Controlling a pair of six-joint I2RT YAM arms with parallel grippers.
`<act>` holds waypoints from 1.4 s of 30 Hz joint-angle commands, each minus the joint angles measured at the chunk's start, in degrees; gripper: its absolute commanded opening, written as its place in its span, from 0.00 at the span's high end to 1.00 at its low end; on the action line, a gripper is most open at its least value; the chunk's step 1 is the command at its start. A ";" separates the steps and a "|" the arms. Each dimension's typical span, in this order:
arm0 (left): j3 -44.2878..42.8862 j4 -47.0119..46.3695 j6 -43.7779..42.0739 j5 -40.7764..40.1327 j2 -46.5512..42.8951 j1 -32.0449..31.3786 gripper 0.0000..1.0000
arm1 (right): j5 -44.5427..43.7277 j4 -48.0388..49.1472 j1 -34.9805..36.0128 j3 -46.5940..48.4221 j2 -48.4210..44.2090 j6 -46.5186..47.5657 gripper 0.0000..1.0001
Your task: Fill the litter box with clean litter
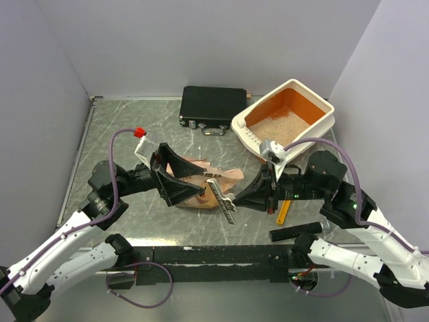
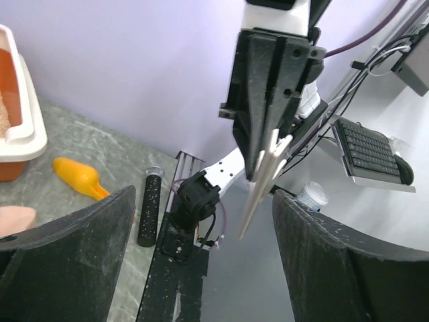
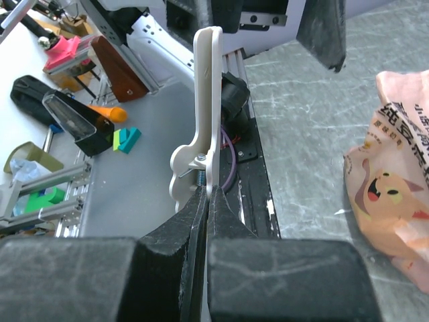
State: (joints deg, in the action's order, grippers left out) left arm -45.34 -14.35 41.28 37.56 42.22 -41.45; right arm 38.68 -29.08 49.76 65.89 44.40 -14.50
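One litter box [image 1: 249, 133] at the table's far right, one shallow patch of clean litter [image 1: 281, 126] inside, one paper bag [image 1: 216, 180] mid-table, left gripper [image 1: 194, 182] spread wide by it, right gripper [image 1: 236, 199] clenched on one white clip [image 1: 220, 200] (ridged edge), one yellow scoop [image 1: 283, 211], one black case [image 1: 211, 106].

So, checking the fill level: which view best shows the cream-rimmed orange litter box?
Top external: the whole litter box and its beige litter show. Left wrist catches only one corner; right wrist shows none of it.
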 commanded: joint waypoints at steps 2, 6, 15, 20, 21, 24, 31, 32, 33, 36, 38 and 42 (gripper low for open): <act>-0.19 -6.48 3.63 2.69 -0.29 -0.12 0.19 | 2.02 8.16 0.52 -0.67 2.53 -1.31 1.00; -0.36 -6.92 4.25 3.83 0.41 -0.12 0.41 | 2.37 10.53 0.52 -1.46 4.37 -2.20 1.00; -0.45 -6.48 3.81 4.01 0.50 -0.30 0.52 | 2.54 12.91 0.43 -2.34 4.99 -3.08 1.00; -0.19 -6.39 3.46 4.54 0.68 -0.21 0.68 | 2.28 14.05 0.52 -3.22 4.47 -3.69 1.00; -0.19 -6.05 3.29 4.28 0.76 -0.30 0.69 | 2.28 13.96 0.43 -3.22 4.46 -3.69 1.00; -0.27 -6.13 2.93 4.45 0.85 -0.30 0.76 | 2.28 13.96 0.52 -3.13 4.55 -3.87 1.00; -0.71 -4.47 2.14 4.45 0.59 -0.30 0.90 | 1.67 12.73 0.43 -3.31 4.29 -4.04 0.58; -0.97 -4.11 2.05 4.36 0.59 -0.30 0.90 | 1.58 12.73 0.43 -3.40 3.77 -4.22 0.50; -1.06 -3.67 1.62 4.28 0.50 -0.30 0.90 | 1.49 12.65 0.43 -3.31 3.50 -3.96 0.49; -1.59 -1.83 0.83 3.84 0.41 -0.30 0.89 | 1.05 10.02 0.43 -2.26 2.27 -1.95 0.43; -2.20 0.01 0.30 3.22 0.24 -0.30 0.89 | 0.17 8.08 0.43 -0.94 1.57 -0.97 0.40; -3.26 2.39 -1.19 2.34 0.06 -0.30 0.89 | 0.87 9.12 0.34 -1.55 0.42 -1.05 0.37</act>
State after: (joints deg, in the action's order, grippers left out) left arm -45.93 -14.90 43.11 42.41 42.54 -42.02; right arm 37.41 -21.69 49.63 62.33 47.22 -16.36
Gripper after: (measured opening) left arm 0.128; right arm 0.621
